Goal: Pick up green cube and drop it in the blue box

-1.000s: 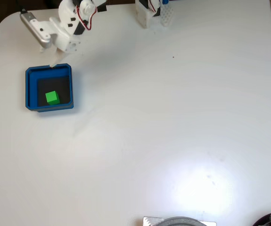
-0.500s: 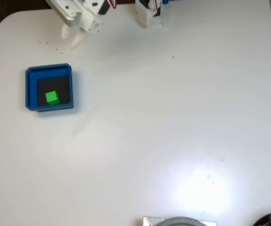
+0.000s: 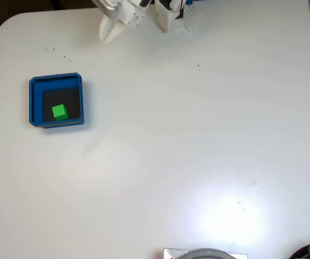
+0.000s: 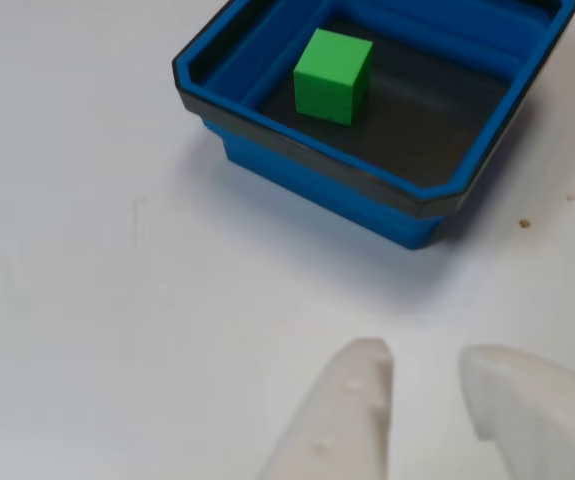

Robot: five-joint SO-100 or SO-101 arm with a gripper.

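Green cube point(image 4: 332, 76) sits inside the blue box point(image 4: 297, 175), well apart from the empty, narrowly parted jaws.

This looks like a hobby or lab bench set up for robot trials. A plain white table point(image 3: 198, 135) with a rounded far-left corner carries almost nothing but a blue box point(image 3: 34, 102) near its left edge. A white, seemingly 3D-printed arm base point(image 3: 168, 16) with red wiring stands at the table's top edge, and dark floor shows beyond the corners.
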